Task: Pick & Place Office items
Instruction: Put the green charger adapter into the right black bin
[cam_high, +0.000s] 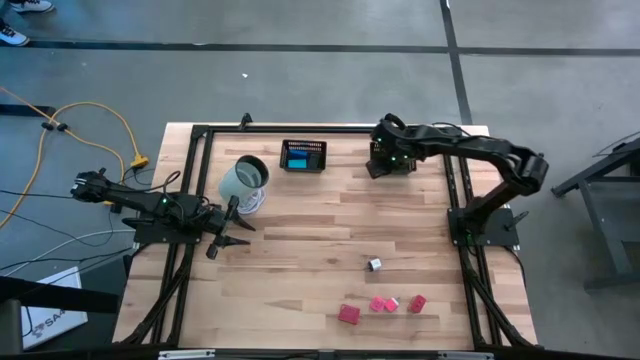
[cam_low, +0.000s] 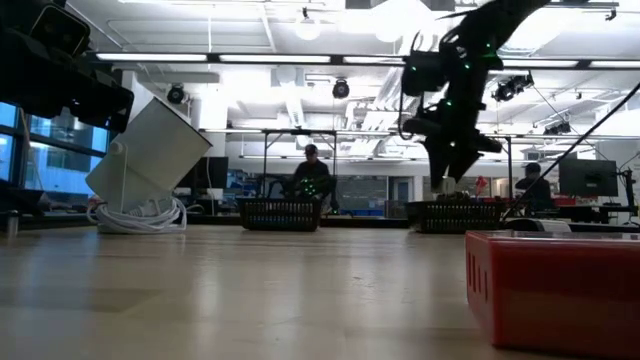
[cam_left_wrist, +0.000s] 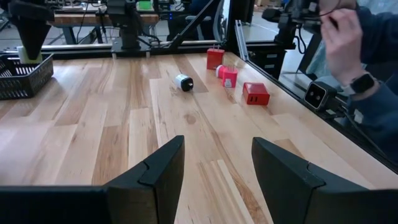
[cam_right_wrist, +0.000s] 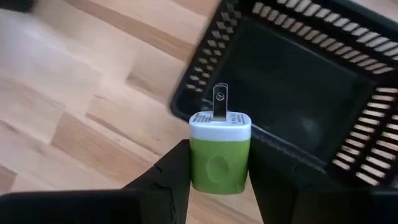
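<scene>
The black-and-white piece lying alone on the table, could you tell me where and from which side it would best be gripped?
Probably from straight above, fingers across the middle of the black-and-white piece: it lies on its side, alone, clear of the red pieces.

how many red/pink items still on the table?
4, in a loose row near the front edge on the right arm's side: red block, two pink pieces, red block. Others may be hidden.

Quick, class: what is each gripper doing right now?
Left gripper: open, holding nothing.
Right gripper: shut on the green charger, above a black mesh basket.
</scene>
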